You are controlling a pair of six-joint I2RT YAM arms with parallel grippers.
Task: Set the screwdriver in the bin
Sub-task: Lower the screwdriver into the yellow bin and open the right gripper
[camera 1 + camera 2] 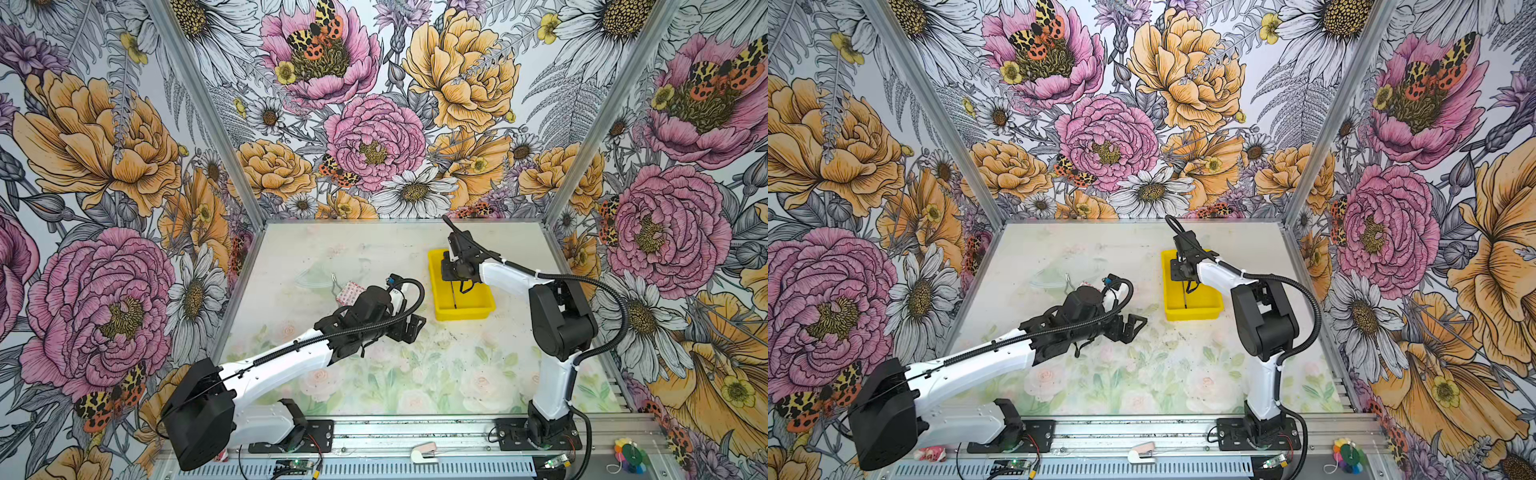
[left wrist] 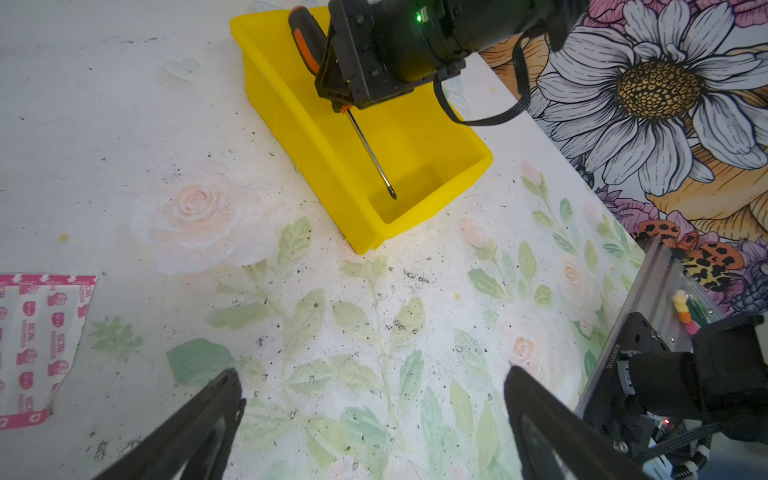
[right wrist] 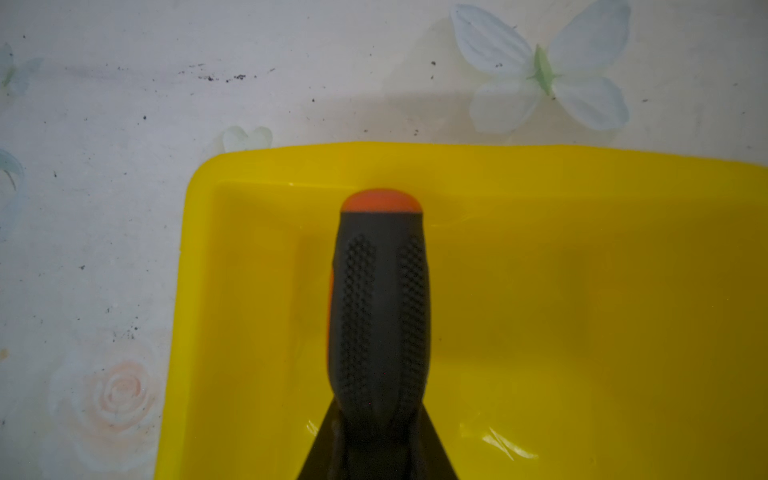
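Floral-printed tabletop [image 1: 374,374] in both top views: the right gripper [image 1: 451,277] hangs over the bright yellow plastic bin [image 1: 482,313]. Left wrist view: the left gripper [image 2: 374,432] stands spread above bare table, near a pink-patterned flat packet [image 2: 33,345]. Right wrist view: right gripper pinches the black-and-orange-handled screwdriver [image 3: 380,307] over the bin's inside.

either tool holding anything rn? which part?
The right tool is shut on the screwdriver, gripping the lower end of its black-and-orange handle near the shaft, over the yellow bin. The left tool is open and holds nothing.
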